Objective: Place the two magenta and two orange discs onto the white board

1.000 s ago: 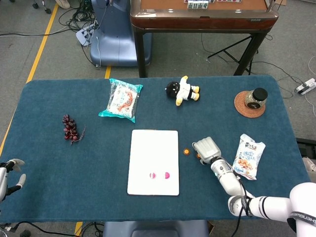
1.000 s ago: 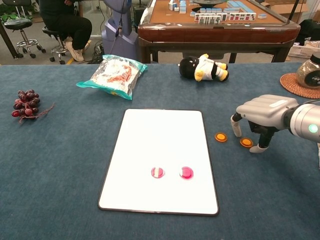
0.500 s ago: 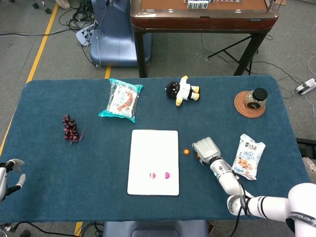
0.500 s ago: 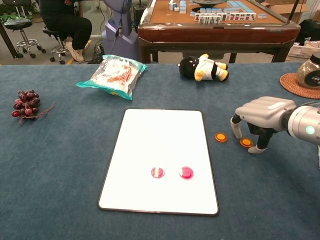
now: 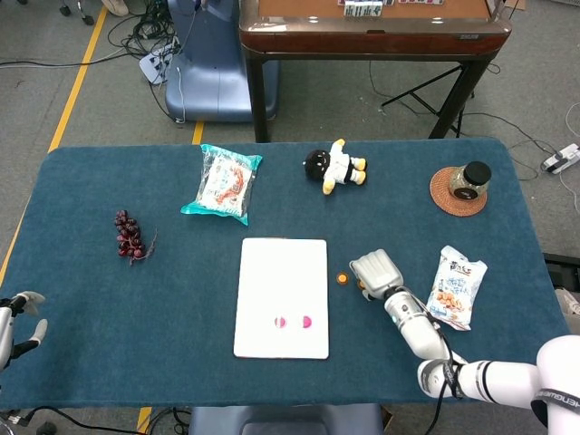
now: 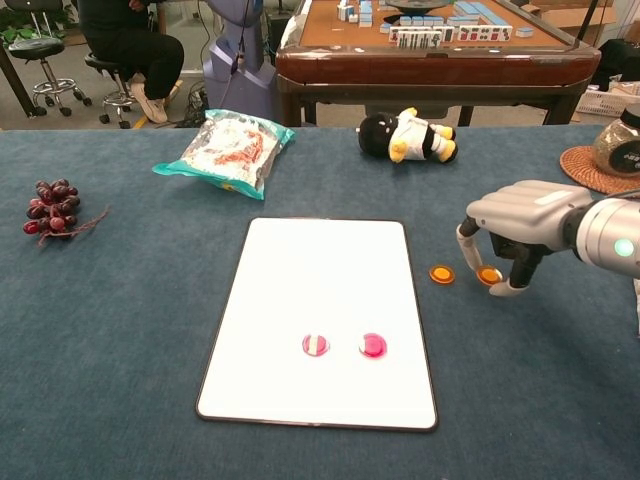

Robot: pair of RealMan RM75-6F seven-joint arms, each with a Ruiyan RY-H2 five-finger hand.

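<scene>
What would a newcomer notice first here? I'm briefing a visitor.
The white board at the table's centre, with two magenta discs on it. Just right of it, the right hand arches over one orange disc, another orange disc lying beside it.

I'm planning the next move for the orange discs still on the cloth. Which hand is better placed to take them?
The right hand. It is already over one orange disc, with the other orange disc just beside it. The left hand sits at the table's far left edge, beyond the white board.

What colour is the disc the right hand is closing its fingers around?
Orange disc, under the right hand; clearest in the chest view.
</scene>
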